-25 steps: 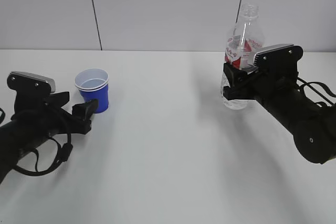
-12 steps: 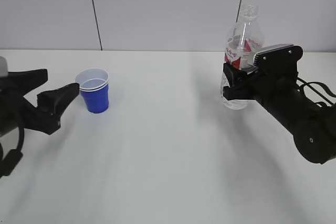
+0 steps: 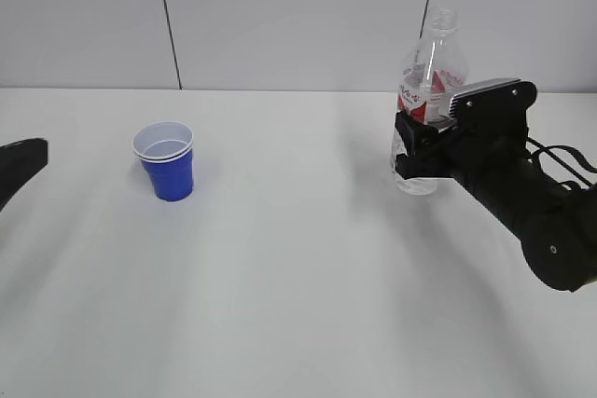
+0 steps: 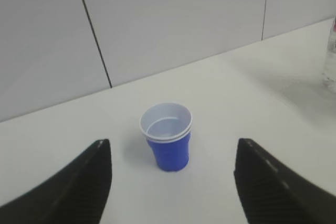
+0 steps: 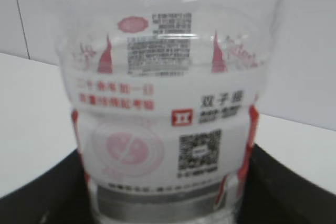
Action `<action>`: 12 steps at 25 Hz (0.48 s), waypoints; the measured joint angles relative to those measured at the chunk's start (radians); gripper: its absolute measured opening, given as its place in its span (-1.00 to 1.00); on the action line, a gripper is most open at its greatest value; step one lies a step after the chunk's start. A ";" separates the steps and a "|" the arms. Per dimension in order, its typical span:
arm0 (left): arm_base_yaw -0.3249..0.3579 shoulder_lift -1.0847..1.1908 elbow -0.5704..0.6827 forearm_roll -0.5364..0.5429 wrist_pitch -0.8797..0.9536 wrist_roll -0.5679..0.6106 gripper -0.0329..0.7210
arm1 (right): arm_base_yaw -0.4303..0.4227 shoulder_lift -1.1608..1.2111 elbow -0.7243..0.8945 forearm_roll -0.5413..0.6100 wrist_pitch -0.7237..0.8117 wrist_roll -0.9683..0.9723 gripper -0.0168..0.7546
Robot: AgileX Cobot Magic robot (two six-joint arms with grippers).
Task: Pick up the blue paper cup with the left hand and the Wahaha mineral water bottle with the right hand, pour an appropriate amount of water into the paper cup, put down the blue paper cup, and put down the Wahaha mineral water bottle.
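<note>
Since the earlier frames, the left hand (image 3: 20, 163) has been drawn back from the blue paper cup (image 3: 166, 162) until only a dark tip is seen at the left edge of the exterior view; the cup itself has not been shifted, and the right hand (image 3: 420, 151) has been kept where it was on the Wahaha mineral water bottle (image 3: 427, 100).

The cup is left standing upright on the white table (image 3: 298, 277), well apart from the bottle and on the side away from the right hand. By that placement the cup appears to have been put down already, so the release of the bottle is judged to be the step remaining. No water can be made out in the cup's white inside.

The bottle is held upright, its cap off and its neck clear above the gripper, which keeps anything left inside from being spilled. Whether its base is touching the table cannot be told.

In the left wrist view the left fingers (image 4: 79, 182) are seen spread wide with the cup framed between them but farther off, untouched: that pincer is open and holds nothing. In the right wrist view the bottle's label fills the frame with black jaws against both sides: the right pincer is closed on the bottle.
</note>
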 joint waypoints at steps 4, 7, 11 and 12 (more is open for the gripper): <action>0.000 -0.217 -0.033 -0.020 0.280 0.000 0.52 | 0.000 0.000 0.000 -0.003 0.000 0.000 0.27; 0.000 -0.372 -0.106 -0.020 0.527 0.000 0.48 | 0.000 0.000 0.000 -0.005 0.000 0.000 0.27; 0.000 -0.520 -0.164 -0.041 0.815 0.000 0.41 | 0.000 0.000 0.000 -0.007 0.000 0.003 0.27; 0.000 -0.551 -0.174 -0.051 0.888 0.000 0.39 | 0.000 0.000 0.000 -0.007 0.000 0.007 0.27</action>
